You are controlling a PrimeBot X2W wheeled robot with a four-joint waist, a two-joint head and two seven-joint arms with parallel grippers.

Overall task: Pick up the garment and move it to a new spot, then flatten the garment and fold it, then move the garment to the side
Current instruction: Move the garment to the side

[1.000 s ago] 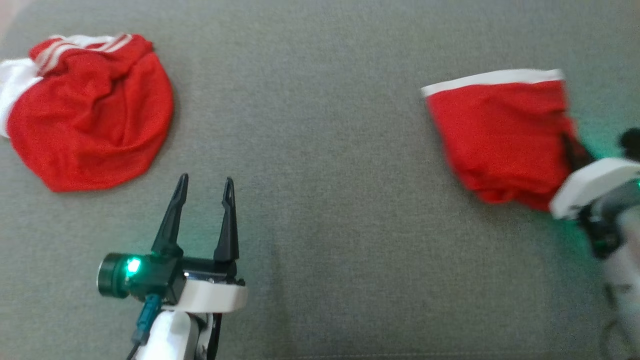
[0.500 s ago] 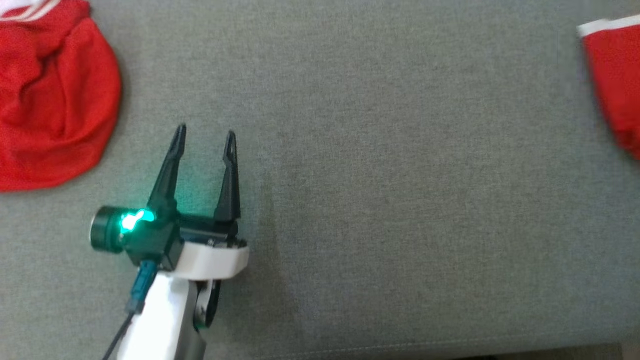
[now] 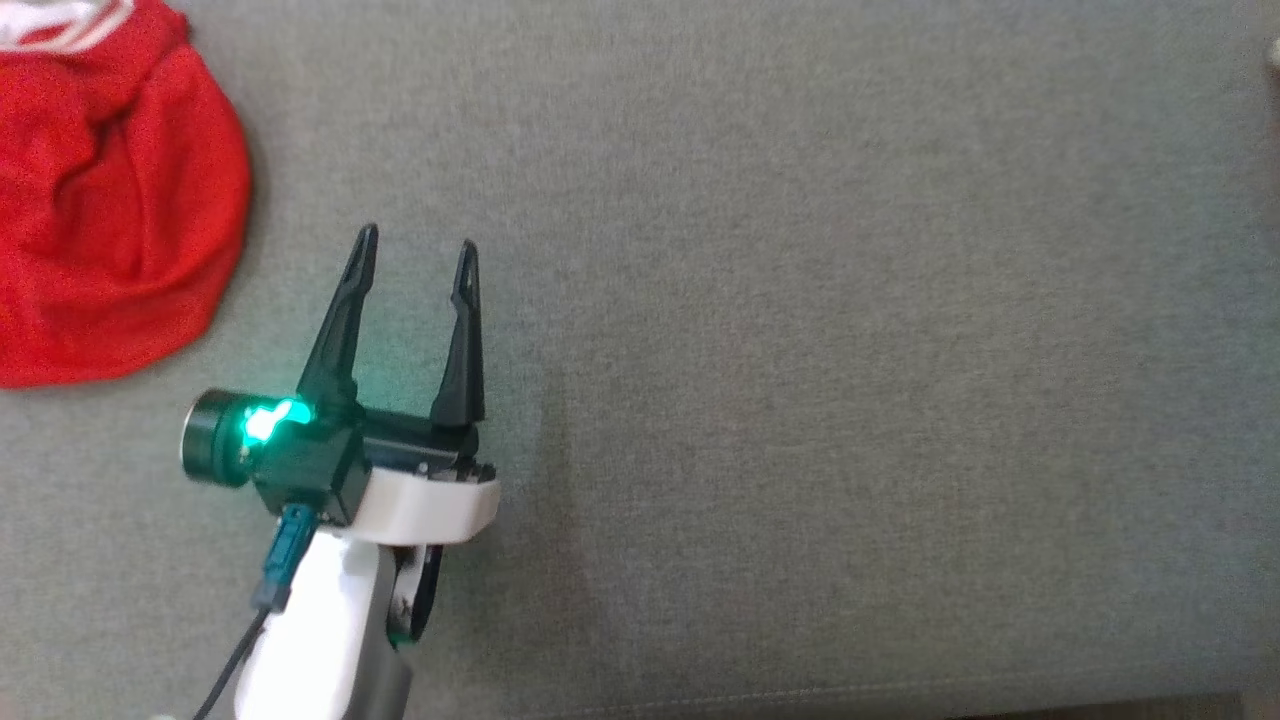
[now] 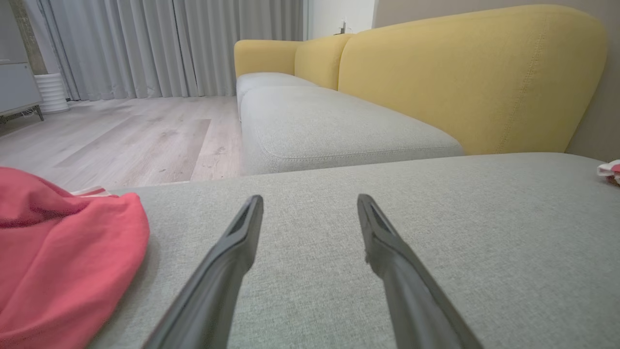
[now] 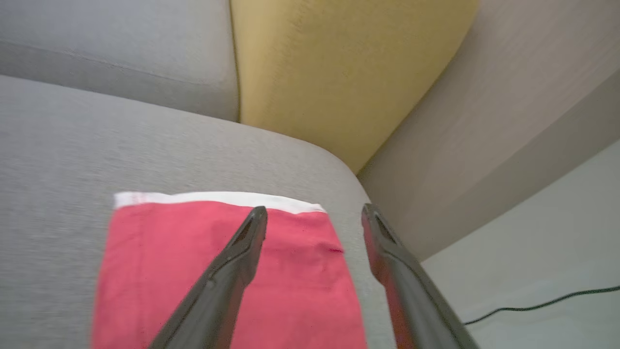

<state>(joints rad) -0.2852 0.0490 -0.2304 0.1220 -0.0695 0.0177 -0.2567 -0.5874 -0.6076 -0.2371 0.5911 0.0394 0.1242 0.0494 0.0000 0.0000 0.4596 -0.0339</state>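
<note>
The garment is red with a white band. It lies folded flat on the grey sofa cushion, near the cushion's rounded corner. My right gripper hovers open over the garment's right edge, and nothing sits between its fingers. A small bit of the garment shows far right in the left wrist view. My left gripper stands open and empty over bare cushion, also seen as the left gripper.
A second red garment, crumpled, lies left of my left gripper and appears again as the crumpled garment. Yellow backrests rise behind the seat. The cushion drops to the floor beside a black cable.
The folded garment and the right gripper have passed out of the head view's right edge. The right gripper, shut on the garment a second ago, has let go. The left gripper moved a short way.
</note>
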